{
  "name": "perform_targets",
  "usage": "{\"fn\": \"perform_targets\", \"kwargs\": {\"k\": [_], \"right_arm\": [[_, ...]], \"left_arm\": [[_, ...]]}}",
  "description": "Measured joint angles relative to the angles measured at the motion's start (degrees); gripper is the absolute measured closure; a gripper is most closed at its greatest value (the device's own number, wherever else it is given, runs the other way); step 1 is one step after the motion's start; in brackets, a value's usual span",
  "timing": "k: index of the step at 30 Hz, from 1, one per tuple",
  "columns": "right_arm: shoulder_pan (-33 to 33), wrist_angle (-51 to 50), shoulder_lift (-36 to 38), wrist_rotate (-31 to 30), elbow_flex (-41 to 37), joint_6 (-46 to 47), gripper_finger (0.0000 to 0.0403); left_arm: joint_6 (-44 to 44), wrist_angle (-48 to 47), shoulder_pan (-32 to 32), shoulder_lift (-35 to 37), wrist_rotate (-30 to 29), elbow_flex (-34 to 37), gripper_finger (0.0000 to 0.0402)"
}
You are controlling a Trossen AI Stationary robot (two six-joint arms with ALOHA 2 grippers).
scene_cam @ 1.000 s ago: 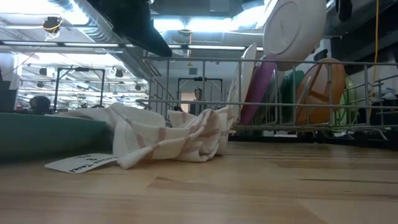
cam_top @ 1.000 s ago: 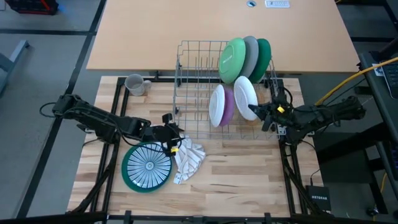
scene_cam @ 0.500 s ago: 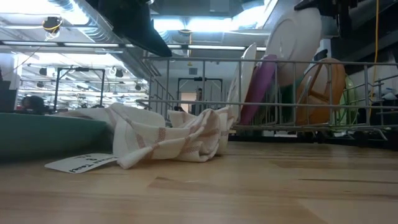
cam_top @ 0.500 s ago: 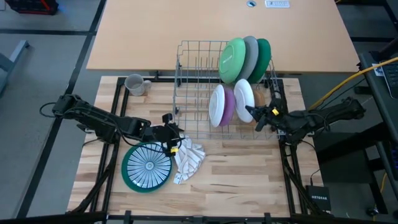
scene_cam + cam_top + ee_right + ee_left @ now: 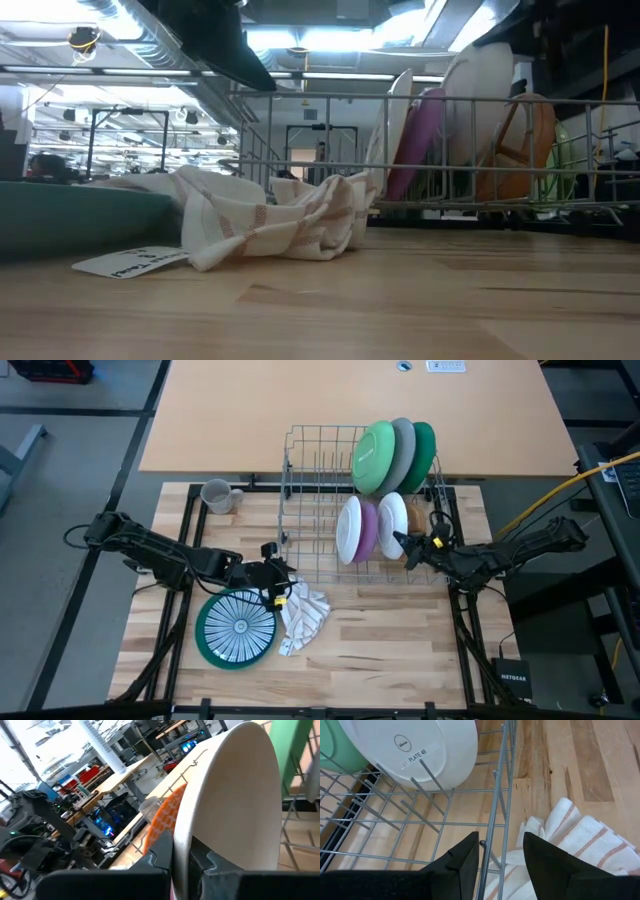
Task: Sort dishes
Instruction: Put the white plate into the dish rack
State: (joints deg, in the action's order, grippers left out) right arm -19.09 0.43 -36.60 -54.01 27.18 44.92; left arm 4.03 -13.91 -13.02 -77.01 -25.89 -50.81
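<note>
A grey wire rack (image 5: 320, 500) holds large green (image 5: 374, 457), grey (image 5: 402, 450) and teal (image 5: 424, 452) plates, and nearer a white plate (image 5: 348, 528) and a purple plate (image 5: 366, 530), all on edge. My right gripper (image 5: 405, 543) is shut on another white plate (image 5: 392, 518) beside the purple one, low between the rack's wires. My left gripper (image 5: 283, 586) stands open at the rack's near left corner, above a striped white cloth (image 5: 303, 615); a rack wire (image 5: 496, 815) runs between its fingers. A teal patterned plate (image 5: 237, 628) lies flat on the table. A grey mug (image 5: 217, 495) stands far left. My right gripper pinches the white plate's rim (image 5: 181, 827) between its two fingers, one on each face. The fingers come about level from the table's right side. The plate stands on edge, nearly upright, its lower part (image 5: 478, 150) inside the rack; whether it rests on the rack's floor is hidden.
An orange-brown bowl (image 5: 527, 150) sits in the rack beyond the held plate. The rack's left half has free slots. A white tag (image 5: 130, 262) lies by the cloth. Bare wooden table (image 5: 400, 640) stretches along the near right.
My right gripper has gone down and a little toward the table's left with the white plate, rolling as it went. The plate has sunk from above the rack's top rail into the rack beside the purple plate and stands more upright.
</note>
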Motion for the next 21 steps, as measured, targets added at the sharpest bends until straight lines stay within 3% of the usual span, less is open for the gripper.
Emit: {"fn": "perform_targets", "kwargs": {"k": [16,21], "right_arm": [[-0.02,-2.48,-4.28,1.14,-0.72,1.96,0.0384],[-0.02,-3.55,-7.23,1.03,-0.7,1.71,0.0365]], "left_arm": [[0.0,-0.02,0.0,0.0,-0.02,-0.02,0.0259],[0.0,-0.04,0.0,0.0,-0.02,-0.04,0.0259]]}}
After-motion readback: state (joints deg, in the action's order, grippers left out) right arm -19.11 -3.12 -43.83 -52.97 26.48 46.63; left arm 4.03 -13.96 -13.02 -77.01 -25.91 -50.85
